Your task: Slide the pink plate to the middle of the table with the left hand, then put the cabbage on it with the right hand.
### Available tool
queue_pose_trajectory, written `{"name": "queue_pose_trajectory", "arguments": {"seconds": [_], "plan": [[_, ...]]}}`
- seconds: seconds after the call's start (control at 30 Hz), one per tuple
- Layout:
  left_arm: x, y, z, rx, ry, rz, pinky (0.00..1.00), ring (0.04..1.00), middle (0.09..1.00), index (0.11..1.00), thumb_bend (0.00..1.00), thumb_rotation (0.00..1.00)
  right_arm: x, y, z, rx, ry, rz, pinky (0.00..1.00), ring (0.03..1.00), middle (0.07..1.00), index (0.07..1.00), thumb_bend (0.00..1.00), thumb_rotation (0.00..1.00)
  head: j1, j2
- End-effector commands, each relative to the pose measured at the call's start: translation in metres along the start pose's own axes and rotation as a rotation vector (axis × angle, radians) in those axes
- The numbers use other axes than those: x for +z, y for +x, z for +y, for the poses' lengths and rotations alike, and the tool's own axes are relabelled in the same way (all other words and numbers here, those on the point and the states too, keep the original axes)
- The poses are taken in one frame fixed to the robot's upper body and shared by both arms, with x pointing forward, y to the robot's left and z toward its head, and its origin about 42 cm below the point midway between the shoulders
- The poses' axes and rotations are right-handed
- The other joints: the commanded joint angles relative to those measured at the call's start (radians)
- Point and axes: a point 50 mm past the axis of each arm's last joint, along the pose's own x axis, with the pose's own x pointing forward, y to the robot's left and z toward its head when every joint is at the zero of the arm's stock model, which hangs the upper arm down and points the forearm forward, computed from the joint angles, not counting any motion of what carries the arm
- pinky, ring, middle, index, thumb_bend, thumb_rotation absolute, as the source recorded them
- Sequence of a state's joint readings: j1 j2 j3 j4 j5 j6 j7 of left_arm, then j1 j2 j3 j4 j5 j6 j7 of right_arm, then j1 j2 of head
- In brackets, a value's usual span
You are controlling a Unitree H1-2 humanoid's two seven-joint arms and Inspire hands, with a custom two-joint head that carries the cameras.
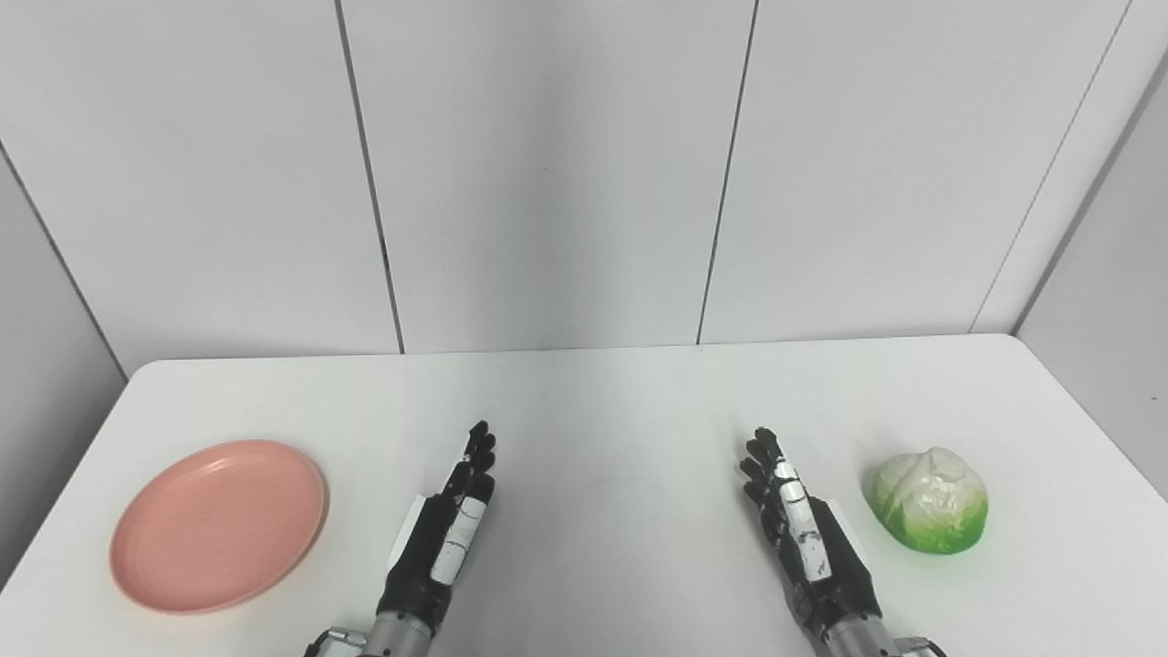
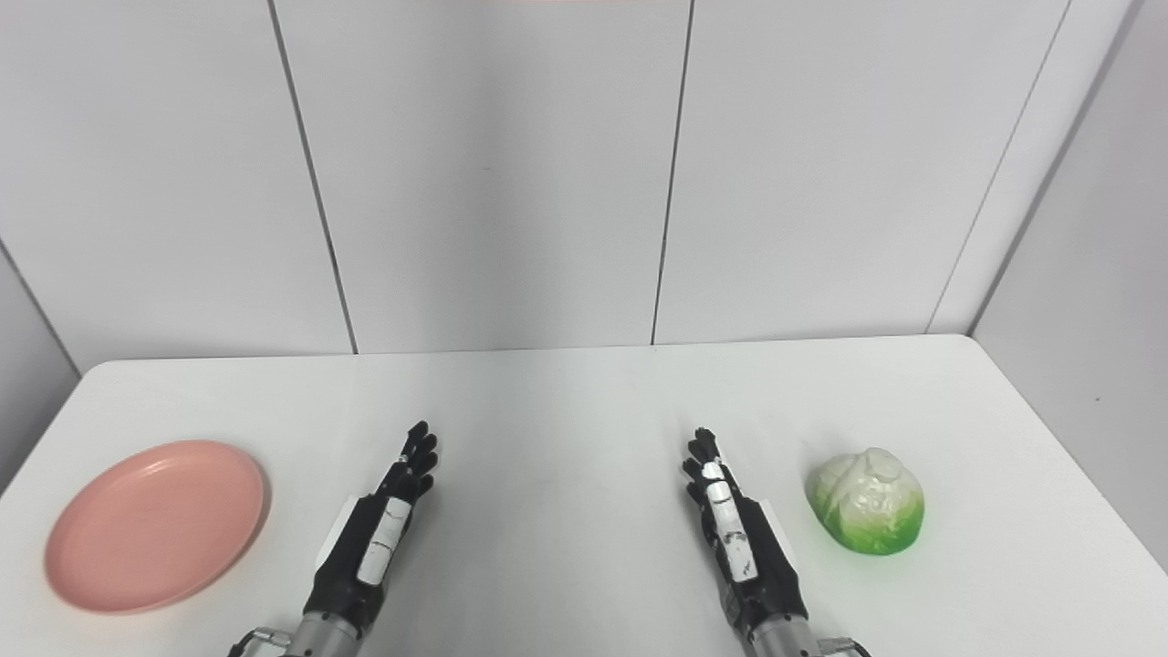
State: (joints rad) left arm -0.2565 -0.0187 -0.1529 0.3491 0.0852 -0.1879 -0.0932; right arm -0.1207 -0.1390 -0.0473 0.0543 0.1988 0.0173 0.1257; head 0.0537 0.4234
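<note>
The white table (image 1: 584, 401) is lying bare across its middle, between the left hand (image 1: 444, 538) and the right hand (image 1: 803, 534). The pink plate (image 1: 219, 525) is occupying the near left area, the cabbage (image 1: 929, 500) the near right. Nothing is standing between either hand and its neighbouring object. Wall panels (image 1: 547, 173) are closing off the far edge.

White table (image 1: 602, 392) (rounded corners) before panelled wall (image 1: 547, 164).

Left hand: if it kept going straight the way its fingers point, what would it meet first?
Probably nothing on the table. The left hand points toward the far edge, slightly right; the pink plate lies off to its left, outside that line. Beyond is only the wall.
</note>
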Motion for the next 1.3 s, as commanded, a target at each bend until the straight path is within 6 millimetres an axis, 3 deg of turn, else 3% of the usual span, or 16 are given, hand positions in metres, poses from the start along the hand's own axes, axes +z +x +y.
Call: {"name": "queue_pose_trajectory", "arguments": {"seconds": [0.0,1.27], "plan": [[-0.0379,-0.0268,-0.0040,-0.009,-0.022,0.131,0.98,0.986,0.993,0.987,0.81,1.00,-0.0007,0.0031,0.0059,0.045,0.002,0.011,1.00,1.000,1.000,1.000,0.36,1.00,0.001,0.002],[-0.0393,-0.0257,-0.0060,-0.020,0.004,0.127,0.97,0.985,0.992,0.984,0.81,1.00,-0.0020,0.0038,0.0024,0.074,-0.016,0.030,1.00,0.998,1.000,1.000,0.38,1.00,0.013,-0.001]]}}
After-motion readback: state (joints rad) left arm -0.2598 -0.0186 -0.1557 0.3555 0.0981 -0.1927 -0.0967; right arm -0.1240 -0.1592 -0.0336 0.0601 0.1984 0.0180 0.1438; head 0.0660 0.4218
